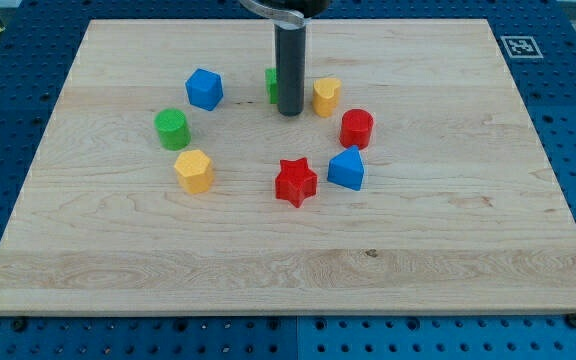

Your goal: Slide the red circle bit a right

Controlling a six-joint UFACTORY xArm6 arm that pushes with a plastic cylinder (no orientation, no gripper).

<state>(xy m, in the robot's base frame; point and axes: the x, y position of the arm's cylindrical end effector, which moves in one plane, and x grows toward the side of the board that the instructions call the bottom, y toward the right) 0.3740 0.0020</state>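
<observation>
Red circle (pixel 357 128) looked light, rigid, slidey; my tip (pixel 289 112), bare rod grasping nothing, sat left of it; push its left side.

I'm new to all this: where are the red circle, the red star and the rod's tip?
red circle (pixel 357 128): camera view, its top face.
red star (pixel 295 181): camera view, its centre.
tip (pixel 289 112): camera view, the rod's very end.
</observation>
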